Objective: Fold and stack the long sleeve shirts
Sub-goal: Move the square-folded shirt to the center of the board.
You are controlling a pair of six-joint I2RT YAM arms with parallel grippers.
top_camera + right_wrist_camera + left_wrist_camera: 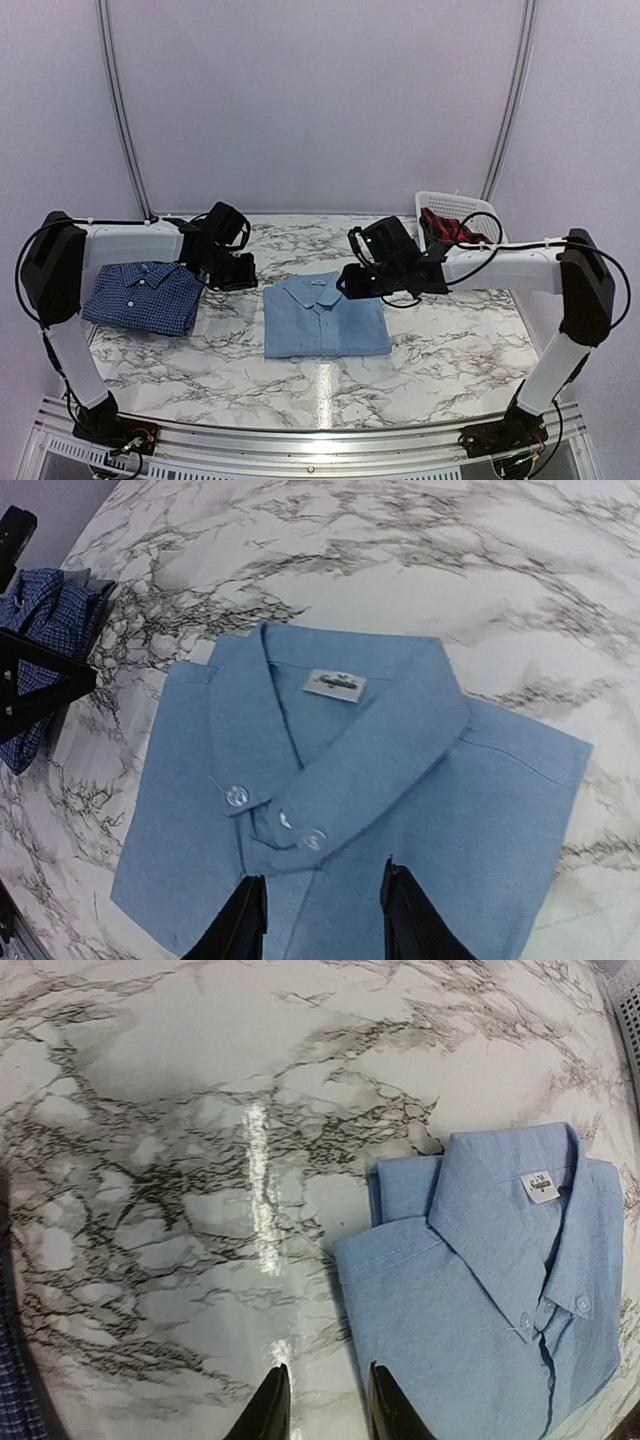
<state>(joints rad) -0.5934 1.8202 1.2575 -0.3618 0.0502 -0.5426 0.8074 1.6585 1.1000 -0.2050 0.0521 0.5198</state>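
Marble table (450,340), top view: white with grey veins, two folded shirts lying well apart on it, not stacked.
Top view, light blue shirt (325,318): folded flat at the table's middle, collar toward the far edge.
Top view, dark blue checked shirt (145,297): folded, near the left edge.
Top view, left gripper (235,270): above the bare strip between the two shirts; opening not readable from here.
Top view, right gripper (350,283): over the far right corner of the light blue shirt.
Top view, basket (450,196): white plastic, at the far right corner, holding a red and dark cloth (445,228).
Left wrist view, left gripper (325,1390): fingers (268,1405) parted by a narrow gap, nothing between them, over bare marble just beside an edge of the light blue shirt (480,1290).
Right wrist view, right gripper (322,900): fingers (240,920) partly spread, no cloth pinched, over the light blue shirt (340,730) below its buttoned collar; contact with the cloth unclear.
Right wrist view, dark blue checked shirt (35,600): at the upper left.
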